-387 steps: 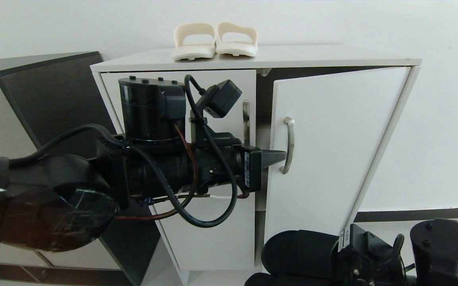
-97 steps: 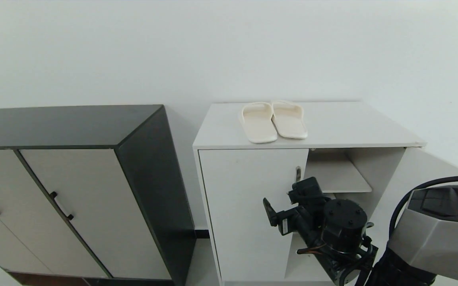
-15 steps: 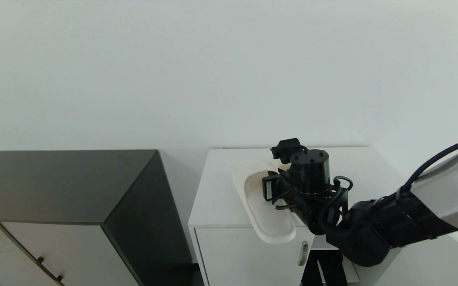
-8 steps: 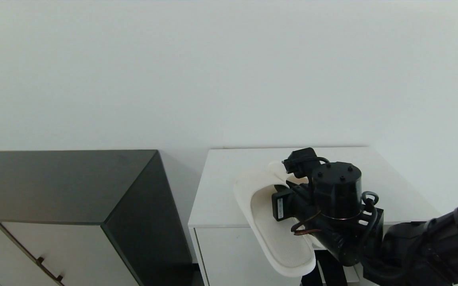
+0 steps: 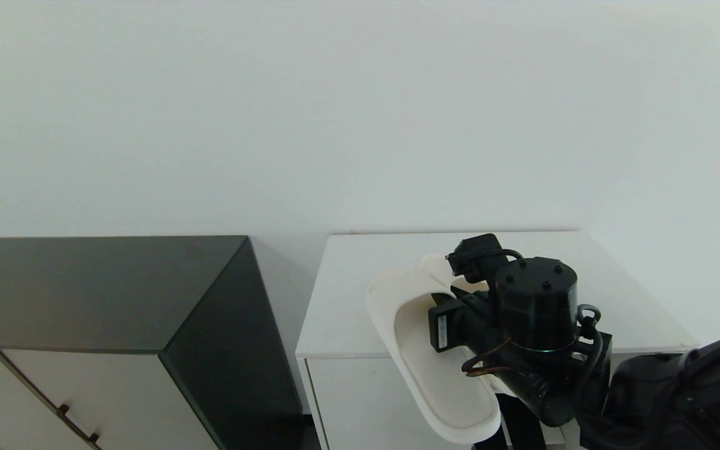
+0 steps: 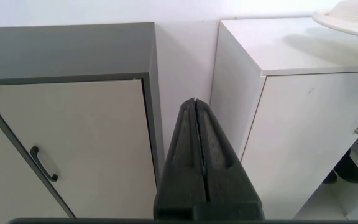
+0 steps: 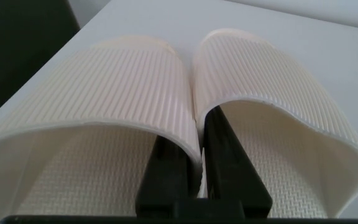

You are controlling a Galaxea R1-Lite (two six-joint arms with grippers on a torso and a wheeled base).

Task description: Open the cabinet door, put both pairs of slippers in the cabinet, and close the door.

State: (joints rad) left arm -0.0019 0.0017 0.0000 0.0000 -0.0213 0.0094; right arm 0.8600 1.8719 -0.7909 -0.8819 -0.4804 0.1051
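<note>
While head view gives cream slippers [image 5: 444,375] tilted past white cabinet [image 5: 347,300] front edge, right wrist view gives grip: right gripper [image 7: 197,155] clamped on adjoining straps. Left gripper [image 6: 196,109] closed, empty.

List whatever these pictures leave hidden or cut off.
- The second cream slipper: head view, mostly behind the right arm.
- Fingertips of the right hand: right wrist view, under the slipper straps.
- Inside of the white cabinet: head view, cut off by the bottom edge and the arm.
- Dark shapes low in the cabinet: left wrist view, too small to identify.
</note>
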